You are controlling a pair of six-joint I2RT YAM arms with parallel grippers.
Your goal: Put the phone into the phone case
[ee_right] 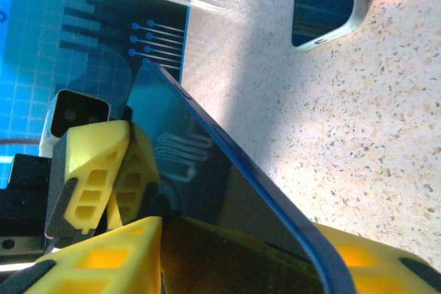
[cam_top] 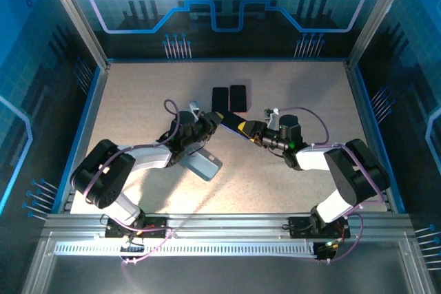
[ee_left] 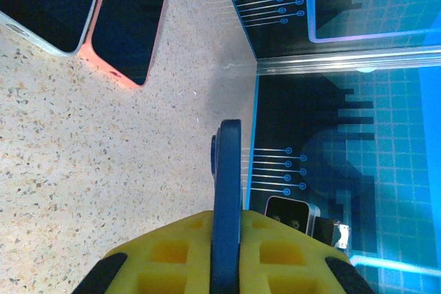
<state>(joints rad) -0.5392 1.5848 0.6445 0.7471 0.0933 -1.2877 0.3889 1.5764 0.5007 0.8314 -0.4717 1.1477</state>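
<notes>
A dark blue phone (cam_top: 231, 124) hangs in the air between the two arms, above the table's middle. My left gripper (cam_top: 215, 123) is shut on one end; in the left wrist view its yellow pads (ee_left: 179, 246) clamp the phone (ee_left: 227, 170) edge-on. My right gripper (cam_top: 247, 129) reaches the other end. There its yellow fingers (ee_right: 103, 259) stand on either side of the phone (ee_right: 207, 163), which slants across the jaws with room left on the screen side. The grey-blue phone case (cam_top: 204, 165) lies flat on the table under my left arm.
Two more phones lie side by side behind the held one, a dark one (cam_top: 220, 99) and a pink-edged one (cam_top: 238, 98). They also show as the pink-edged phone (ee_left: 127, 25) and the pale-edged phone (ee_right: 324, 5). Blue walls (cam_top: 358, 80) ring the table.
</notes>
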